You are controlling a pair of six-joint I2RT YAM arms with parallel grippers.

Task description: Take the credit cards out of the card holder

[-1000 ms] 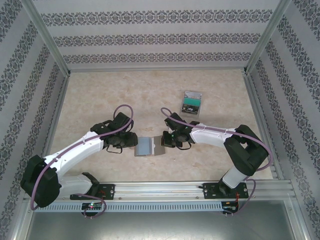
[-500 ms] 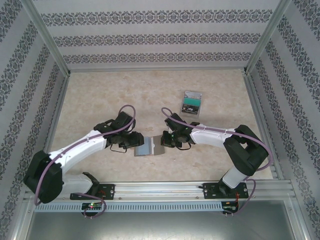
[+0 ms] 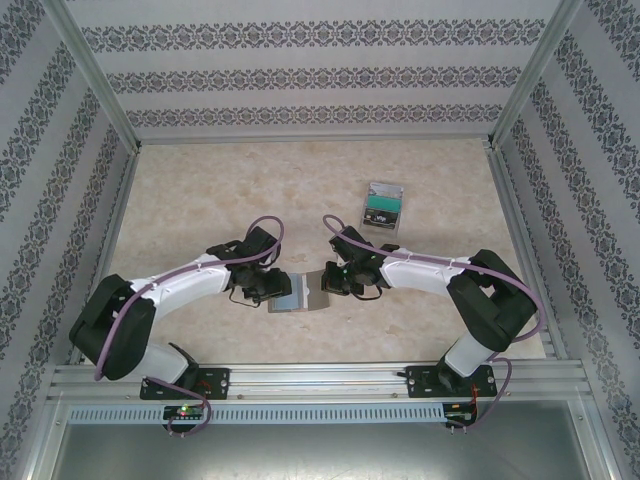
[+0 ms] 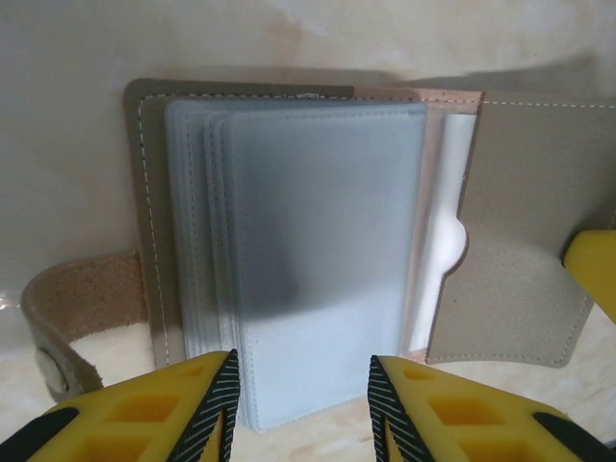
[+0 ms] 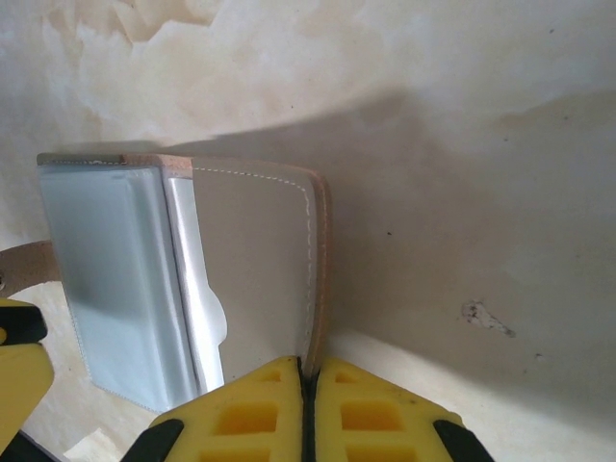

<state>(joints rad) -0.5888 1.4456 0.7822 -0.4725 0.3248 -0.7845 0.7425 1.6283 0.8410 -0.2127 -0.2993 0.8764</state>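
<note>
**Items on the tabletop (image 3: 200,190), by count**

1. Card holder (image 3: 300,293): one. It lies opened out, close to the middle of the tabletop's near edge and between the two grippers.
2. Clear plastic case (image 3: 383,207): one. It has green-and-black contents and sits right of centre, toward the far-right corner, well apart from the card holder.

**Card holder detail**

- Left wrist view: the card holder (image 4: 520,192) shows one stack of translucent sleeves (image 4: 318,241) with several staggered edges. The exact sleeve count cannot be told.
- One strap tab (image 4: 77,298) curls out at its left side.

**Gripper states**

- Left gripper (image 3: 272,287): in its own camera, the left gripper (image 4: 301,361) has its jaws moderately apart. The near edge of the sleeve stack shows in the gap. Contact with the sleeves cannot be told.
- Right gripper (image 3: 327,283): in the right wrist view, the right gripper (image 5: 308,371) is pinched closed on the edge of the card holder's (image 5: 260,260) right cover. That cover stands tilted up, with the sleeves (image 5: 106,269) to its left.
</note>
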